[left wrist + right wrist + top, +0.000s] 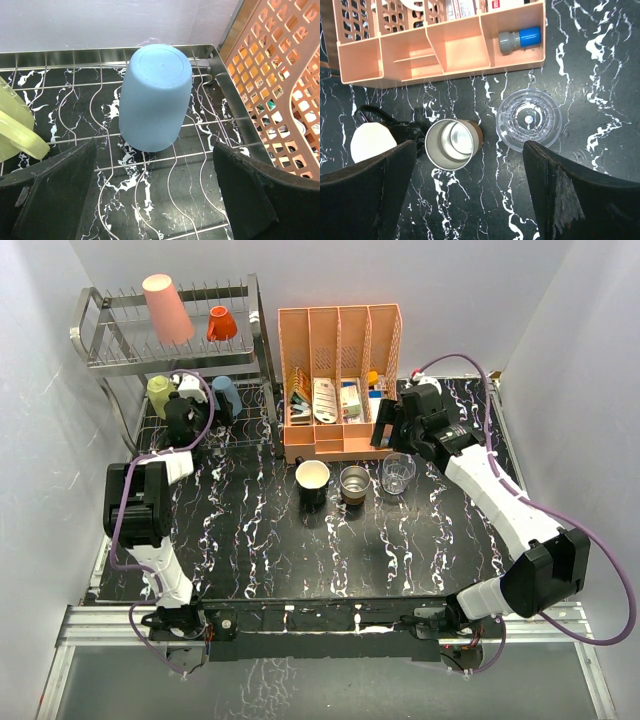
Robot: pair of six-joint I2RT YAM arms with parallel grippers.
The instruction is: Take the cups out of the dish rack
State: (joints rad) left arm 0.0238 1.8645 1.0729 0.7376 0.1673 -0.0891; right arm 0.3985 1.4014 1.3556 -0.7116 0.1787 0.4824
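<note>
Left wrist: blue cup (156,95) (upside down) stands just ahead of left gripper (155,156), jaws spread.

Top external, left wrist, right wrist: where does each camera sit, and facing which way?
Top external: above and behind, looking down on the table and dish rack; left arm and right arm show.
Left wrist: inside the rack's lower tier, facing the upside-down blue cup; open jaws at both lower corners.
Right wrist: straight down on the metal cup and clear glass; open jaws either side.
Shared: top and right wrist both show the glass and peach organizer.
</note>
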